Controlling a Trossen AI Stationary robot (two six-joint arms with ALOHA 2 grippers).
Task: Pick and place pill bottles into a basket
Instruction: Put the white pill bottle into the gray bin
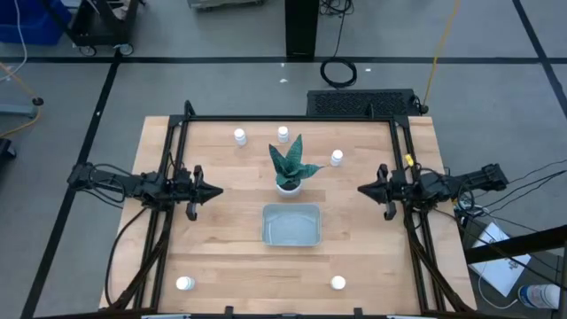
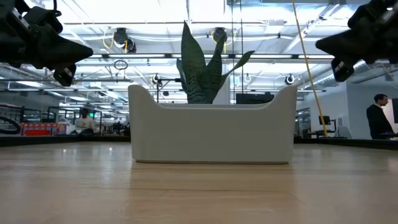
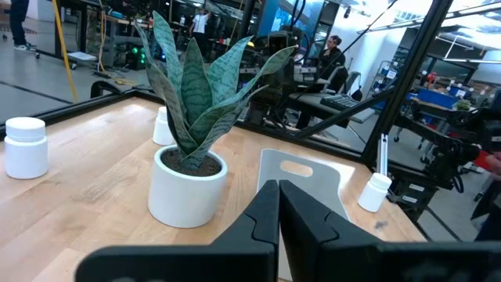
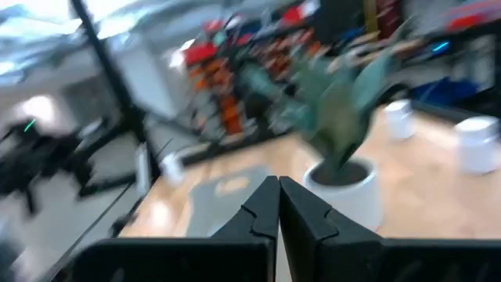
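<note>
Several small white pill bottles stand upright on the wooden table: three at the far side [image 1: 240,136] [image 1: 283,134] [image 1: 337,158], and two near the front edge [image 1: 184,283] [image 1: 337,283]. The pale grey-blue basket [image 1: 291,225] sits at the table's middle, with nothing in it that shows. My left gripper [image 1: 220,190] hovers shut at the table's left, pointing level toward the middle. My right gripper [image 1: 359,188] hovers shut at the right, facing it. Both are well above the tabletop [image 2: 92,52] [image 2: 317,43] and hold nothing.
A white pot with a green spiky plant [image 1: 289,168] stands just behind the basket, between the two grippers. A black frame [image 1: 283,118] runs round the table's edges. Bare wood lies on either side of the basket. People stand in the room beyond the table [image 2: 376,118].
</note>
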